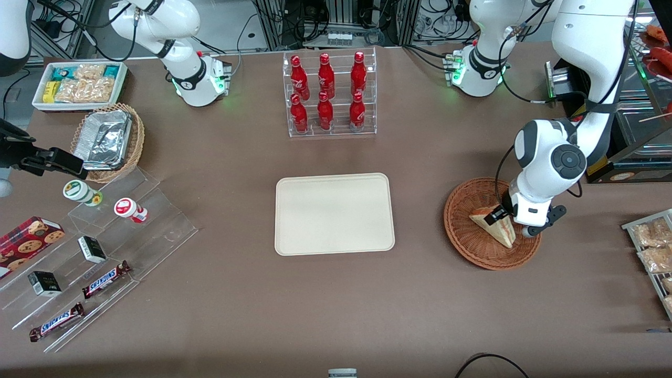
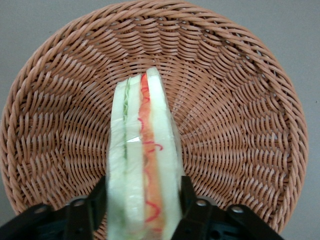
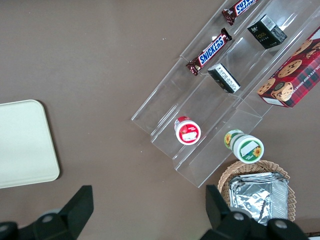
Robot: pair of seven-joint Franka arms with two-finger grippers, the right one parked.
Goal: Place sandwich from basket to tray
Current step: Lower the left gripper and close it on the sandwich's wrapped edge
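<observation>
rough woven wicker basket point(image 2: 235, 100) — glossy-wrapped sandwich point(image 2: 145, 160)

I work at a wide brown matte table point(image 1: 220, 310), evenly lit; tangled black cables point(image 1: 68, 26) crowd the pale floor point(image 1: 231, 21) past its edge.

You can't see the gripper point(image 1: 508, 223) whole from the front: the wrist housing covers most of it, along with part of the sandwich point(image 1: 493, 227) and of the basket point(image 1: 464, 233) rim. In the left wrist view the sandwich's point(image 2: 144, 160) gripped end and the fingers point(image 2: 189, 200) run off the picture's edge, though the fingertips are in view, and the basket's point(image 2: 240, 110) rim is cut off too. In the right wrist view the tray point(image 3: 22, 145) is cut off
</observation>
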